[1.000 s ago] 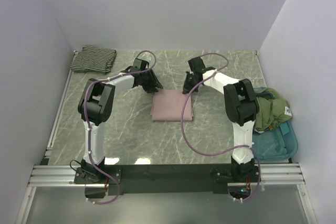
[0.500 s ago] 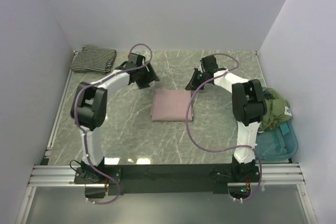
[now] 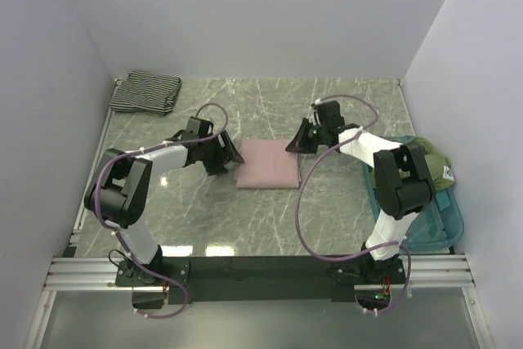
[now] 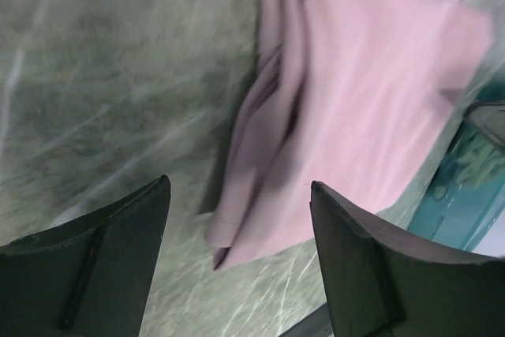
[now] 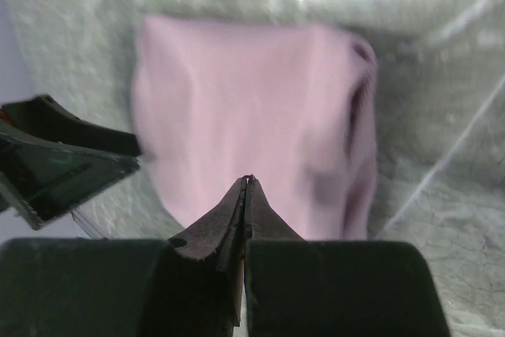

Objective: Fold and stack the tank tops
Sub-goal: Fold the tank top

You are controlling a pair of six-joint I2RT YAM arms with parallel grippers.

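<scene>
**A:** Where is the pink tank top (image 3: 267, 163)?

**B:** It lies folded into a neat rectangle in the middle of the table (image 3: 204, 210), flat on the marble. The layered edges show along its left side.

**A:** And the striped tank top (image 3: 146, 91)?

**B:** It is folded in the far left corner, well apart from the pink one. They are not stacked.

**A:** What is the left gripper (image 4: 237, 195) doing?

**B:** Its jaws stand spread wide with nothing between them. It sits just beside the left edge of the pink top, low over the table. In the wrist view the folded edge shows in the gap between the two fingers (image 4: 126, 258). I cannot tell whether they touch the cloth.

**A:** And the right gripper (image 5: 247, 183)?

**B:** Its fingers are pressed together with nothing pinched in them. It hangs over the far right corner of the pink top, pointing down at it.

**A:** Anything else on the table?

**B:** A teal tray (image 3: 441, 222) sits at the right edge, with a heap of green clothes (image 3: 425, 171) on its far end.
</scene>
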